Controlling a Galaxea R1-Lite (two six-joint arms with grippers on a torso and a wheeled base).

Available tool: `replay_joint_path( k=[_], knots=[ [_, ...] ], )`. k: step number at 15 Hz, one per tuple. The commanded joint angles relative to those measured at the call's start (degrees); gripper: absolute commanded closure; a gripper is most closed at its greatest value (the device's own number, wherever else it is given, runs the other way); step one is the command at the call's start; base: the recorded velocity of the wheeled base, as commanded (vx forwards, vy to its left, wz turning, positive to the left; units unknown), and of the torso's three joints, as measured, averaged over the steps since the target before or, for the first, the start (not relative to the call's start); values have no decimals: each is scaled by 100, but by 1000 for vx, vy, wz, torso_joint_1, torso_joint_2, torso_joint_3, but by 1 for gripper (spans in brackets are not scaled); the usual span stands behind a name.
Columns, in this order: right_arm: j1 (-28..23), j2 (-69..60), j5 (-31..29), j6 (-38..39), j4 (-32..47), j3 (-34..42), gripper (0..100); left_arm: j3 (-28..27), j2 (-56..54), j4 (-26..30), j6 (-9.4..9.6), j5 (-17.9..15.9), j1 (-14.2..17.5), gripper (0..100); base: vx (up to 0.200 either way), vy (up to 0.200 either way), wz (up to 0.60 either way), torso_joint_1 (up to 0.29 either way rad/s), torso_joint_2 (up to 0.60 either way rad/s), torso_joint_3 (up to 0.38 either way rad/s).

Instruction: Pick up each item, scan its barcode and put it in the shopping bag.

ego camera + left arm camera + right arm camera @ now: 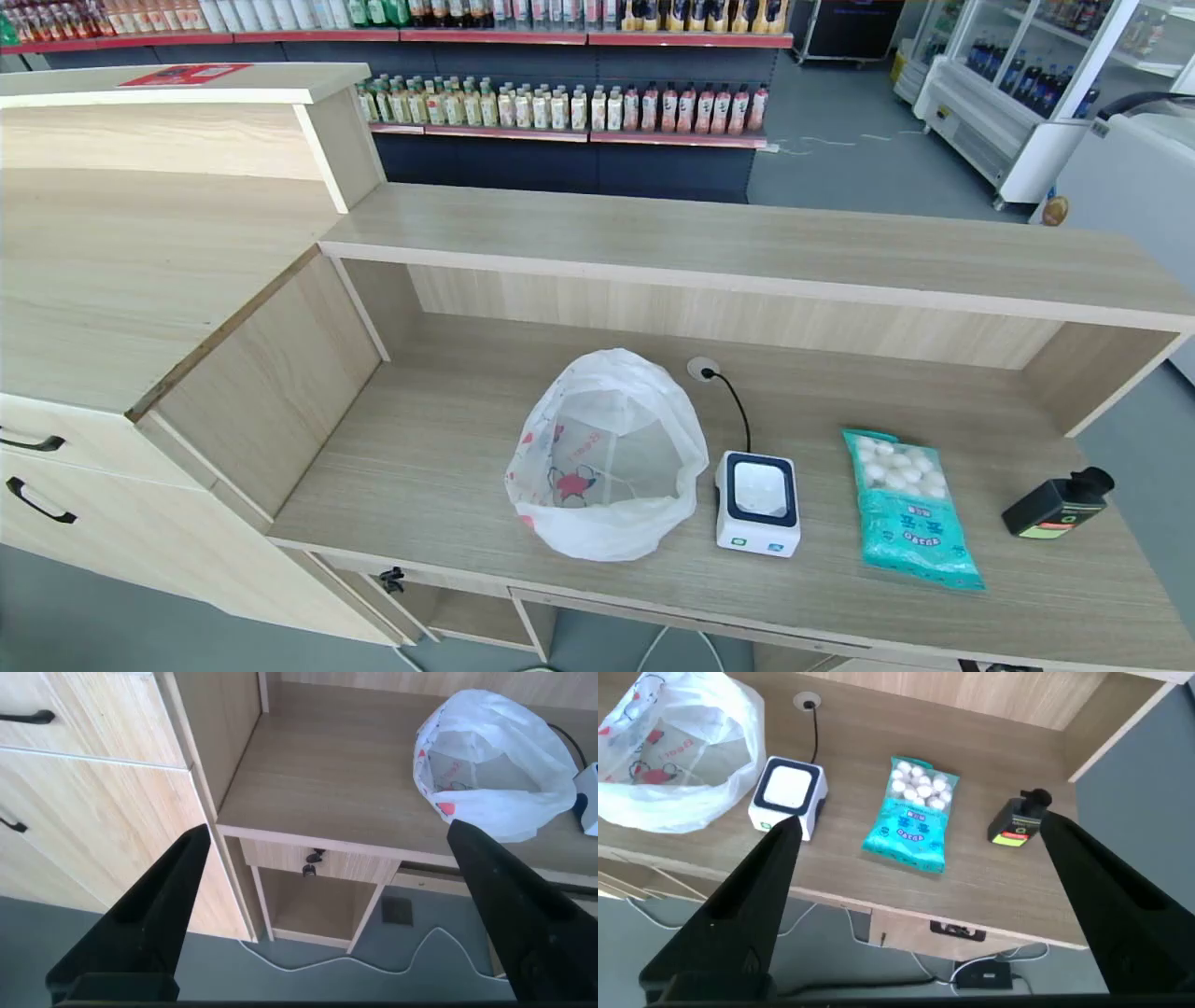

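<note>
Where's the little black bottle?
In the head view, the black bottle stands at the far right end of the counter, just right of the teal snack bag and not touching it.

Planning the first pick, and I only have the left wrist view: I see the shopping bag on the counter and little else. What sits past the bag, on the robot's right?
Observer: A white scanner with a dark-framed window stands right beside the shopping bag.
Operator: And the items to scan?
Observer: Two. A teal packet of white balls lies flat just right of the scanner, and a dark bottle stands upright farther right, near the counter's end.
</note>
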Motion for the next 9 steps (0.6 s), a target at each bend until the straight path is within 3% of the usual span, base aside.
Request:
replay_joint_path(
  k=[1, 7, 9],
  knots=[
    [13, 2434, 170, 21, -627, -1168, 0, 0, 0, 0, 0, 1, 2, 0, 200, 0, 0, 2, 7, 12],
    [-356, 4368, 284, -32, -829, -1599, 0, 0, 0, 0, -9, 1, 2, 0, 0, 0, 0, 0, 0, 0],
    [-734, 5194, 276, -146, -961, -1660, 0, 0, 0, 0, -9, 10, 2, 0, 0, 0, 0, 0, 0, 0]
  ],
)
